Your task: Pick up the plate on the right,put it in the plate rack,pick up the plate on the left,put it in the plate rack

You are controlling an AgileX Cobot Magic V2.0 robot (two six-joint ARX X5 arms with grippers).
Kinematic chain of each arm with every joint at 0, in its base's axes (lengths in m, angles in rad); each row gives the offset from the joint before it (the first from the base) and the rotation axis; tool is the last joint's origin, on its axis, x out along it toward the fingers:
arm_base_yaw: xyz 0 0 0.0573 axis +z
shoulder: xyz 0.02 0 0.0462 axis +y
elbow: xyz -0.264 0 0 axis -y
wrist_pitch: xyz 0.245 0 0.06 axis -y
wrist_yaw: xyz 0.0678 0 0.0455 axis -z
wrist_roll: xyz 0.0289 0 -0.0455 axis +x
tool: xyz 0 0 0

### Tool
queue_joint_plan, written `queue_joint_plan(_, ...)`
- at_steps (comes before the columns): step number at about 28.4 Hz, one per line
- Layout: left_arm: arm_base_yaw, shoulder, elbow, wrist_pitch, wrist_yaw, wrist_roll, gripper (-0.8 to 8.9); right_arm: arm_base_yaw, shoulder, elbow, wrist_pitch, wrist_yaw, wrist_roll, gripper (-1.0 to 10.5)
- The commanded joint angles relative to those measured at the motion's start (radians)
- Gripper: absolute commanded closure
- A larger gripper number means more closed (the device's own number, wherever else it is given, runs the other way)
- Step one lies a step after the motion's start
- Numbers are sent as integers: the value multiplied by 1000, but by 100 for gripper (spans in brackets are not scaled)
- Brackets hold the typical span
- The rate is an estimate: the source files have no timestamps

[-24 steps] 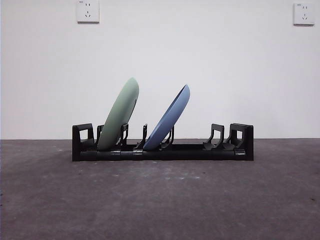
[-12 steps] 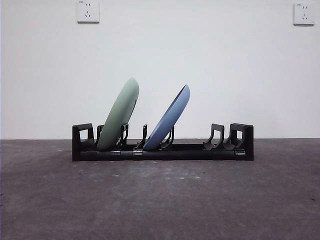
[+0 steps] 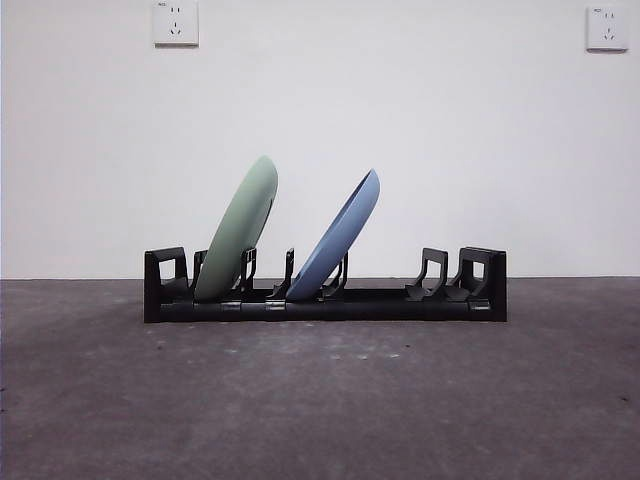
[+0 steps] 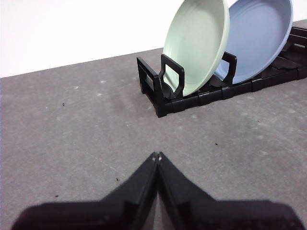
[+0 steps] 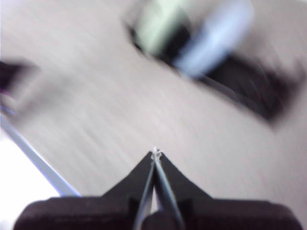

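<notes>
The black plate rack [image 3: 325, 300] stands on the table with two plates leaning in its slots. A pale green plate [image 3: 238, 230] sits near the rack's left end, a blue plate [image 3: 340, 238] in the middle. In the left wrist view the rack [image 4: 201, 96], green plate [image 4: 196, 45] and blue plate [image 4: 259, 38] lie well ahead of my left gripper [image 4: 156, 155], which is shut and empty over bare table. My right gripper [image 5: 155, 152] is shut and empty too; its view is motion-blurred, with the rack [image 5: 230, 76] and plates smeared far off.
The dark grey table [image 3: 320, 400] runs to a white wall with two sockets [image 3: 176, 22]. The rack's right-hand slots [image 3: 435, 275] hold nothing. No arm shows in the front view.
Nothing differs in the front view; rack and both plates stay as they were.
</notes>
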Motion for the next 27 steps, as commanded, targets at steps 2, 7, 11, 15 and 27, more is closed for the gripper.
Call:
queue_joint_plan(2, 3, 0, -9, 6, -2, -7, 817, -1, -135, -174, 196, -18, -24, 945)
queue_joint_plan(7, 3, 0, -9, 6, -2, -7, 816, -30, -389, -542, 447, 0, -44, 945)
queue_joint_plan(11, 3, 0, -9, 6, -2, -7, 816, -67, -522, -732, 539, 48, -43, 945)
queue_joint_plan(15, 3, 0, -9, 6, -2, -7, 817, -88, -631, -872, 614, 71, -42, 945)
queue_joint_plan(27, 3, 0, -9, 6, -2, -7, 817, -101, -904, -1221, 783, 204, -35, 945)
